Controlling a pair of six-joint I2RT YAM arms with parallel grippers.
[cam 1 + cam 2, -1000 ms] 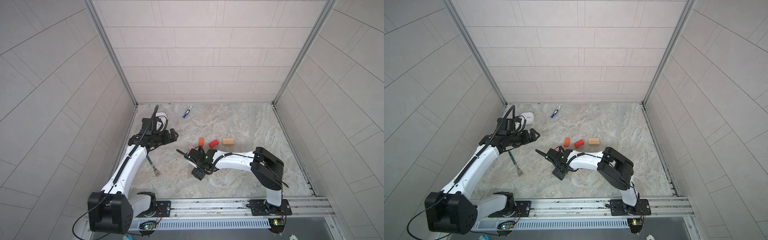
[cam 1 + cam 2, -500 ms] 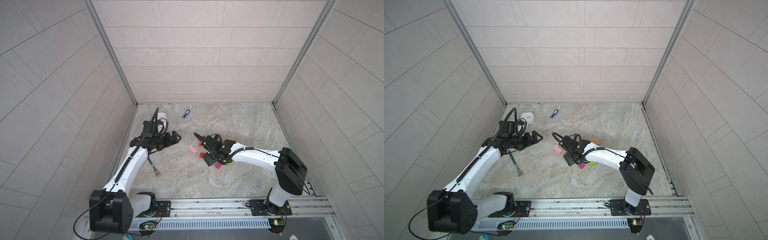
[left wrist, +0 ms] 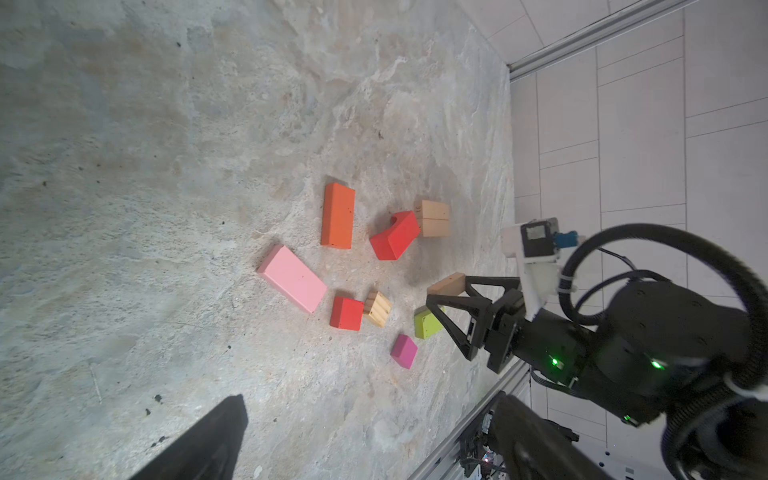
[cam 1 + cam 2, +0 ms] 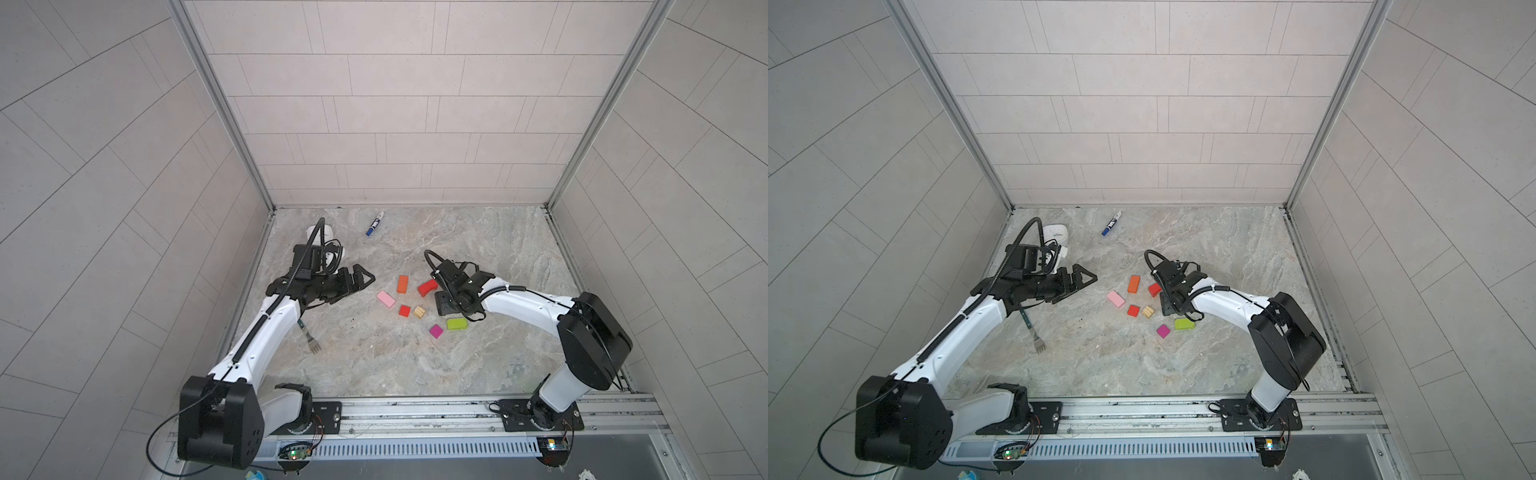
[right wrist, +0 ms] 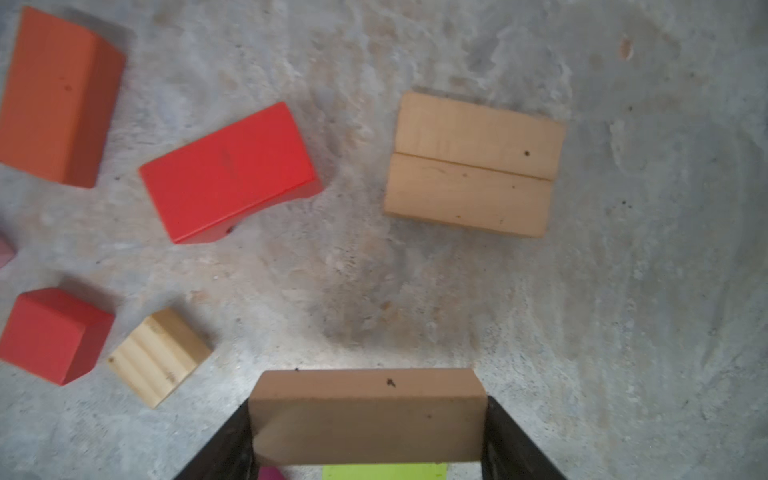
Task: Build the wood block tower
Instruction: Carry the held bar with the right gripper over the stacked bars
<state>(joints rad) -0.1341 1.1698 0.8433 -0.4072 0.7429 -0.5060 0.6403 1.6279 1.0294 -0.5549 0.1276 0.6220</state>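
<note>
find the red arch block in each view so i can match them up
In a top view: red arch block, mid-floor, just right of the orange bar.
In a top view: same spot, partly hidden by the right arm.
Left wrist: red arch block between the orange bar and the tan bar pair.
Right wrist: again between them.
Shared landmark: the orange bar.

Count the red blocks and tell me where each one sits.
2. The red arch lies between the orange bar and the paired tan bars; the red cube sits beside the tan cube. No others show.
</note>
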